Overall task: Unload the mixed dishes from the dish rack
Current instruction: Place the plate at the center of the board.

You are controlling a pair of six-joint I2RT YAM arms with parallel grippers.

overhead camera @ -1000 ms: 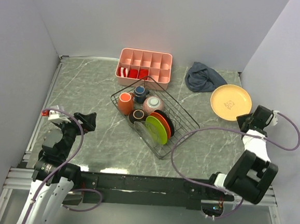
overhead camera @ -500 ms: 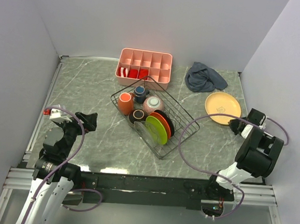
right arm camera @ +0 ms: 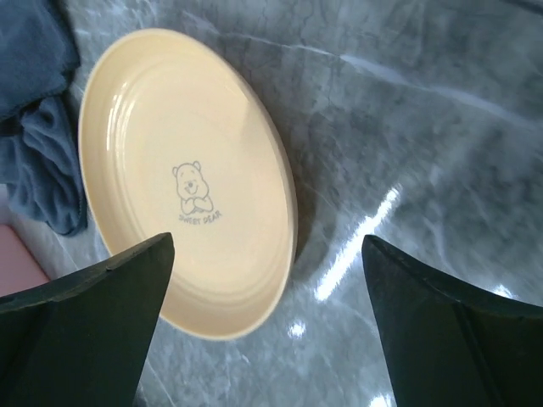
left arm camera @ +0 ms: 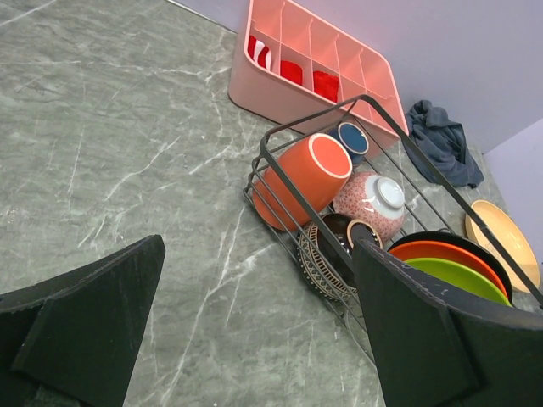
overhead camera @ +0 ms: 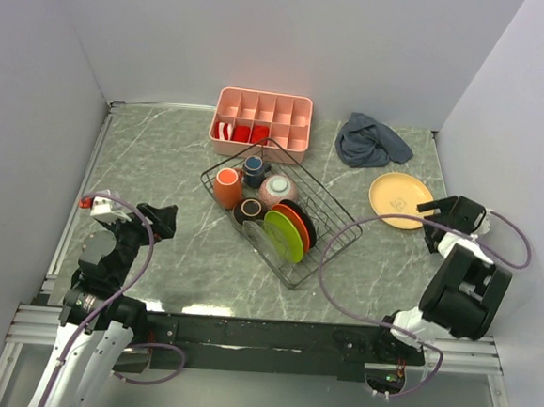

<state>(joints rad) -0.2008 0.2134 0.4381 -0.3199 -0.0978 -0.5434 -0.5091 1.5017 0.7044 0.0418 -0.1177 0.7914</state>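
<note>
Logged right tool (overhead camera: 438,221) gaping wide, empty, just beside tan plate (overhead camera: 399,199) lying flat on tabletop (overhead camera: 162,157), far right. Logged left tool (left arm camera: 259,250) open, empty, near left. Judged plates (overhead camera: 285,235) upright in dish rack (overhead camera: 332,218) stiff, glazed, slippery, chippable; pinch top rim.

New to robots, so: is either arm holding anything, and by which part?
Nothing is held. The left gripper and right gripper have open, empty jaws; the yellow plate lies free.
</note>
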